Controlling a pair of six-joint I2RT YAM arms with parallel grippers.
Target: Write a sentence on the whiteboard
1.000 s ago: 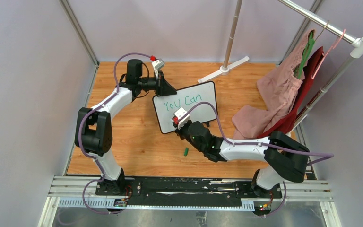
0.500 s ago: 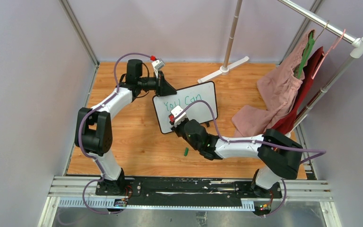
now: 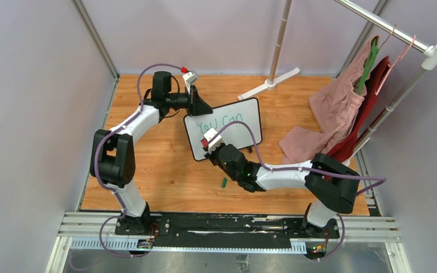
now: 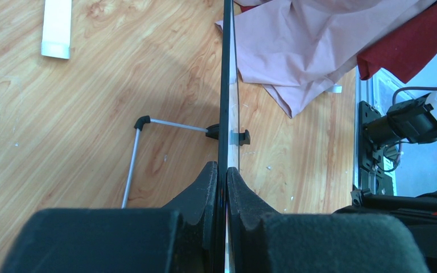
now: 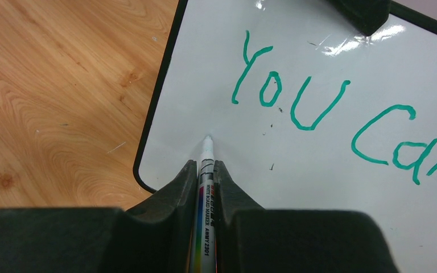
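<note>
While the left gripper (image 4: 222,169) stays shut on the top left edge of the whiteboard (image 3: 236,136), steadying it where it stands propped and tilted on the wooden table (image 3: 159,165) toward the far middle, the right arm has edged leftward over the last second, keeping its wrist near the board's lower left corner. What that brings is plain in the right wrist view: the right gripper (image 5: 206,165) is closed around the barrel of a marker (image 5: 205,193), and the marker's tip now sits in the bare white area beneath the "Y", close to the left border, either touching the surface or just off it, which the pictures do not settle. The sentence (image 5: 327,111) so far consists of one green line, "You Can", running across the upper part of the board; nothing is written under it. I judge the shift as the end of a carriage return: the first line is finished and the pen is placed to begin a second, so the task looks partway done. The next stroke calls for light, even pressure, since the board is held at one corner only and could rock or slide on its feet if pushed hard. A green cap (image 3: 224,182) lies loose on the table near the right arm, apart from the board
</note>
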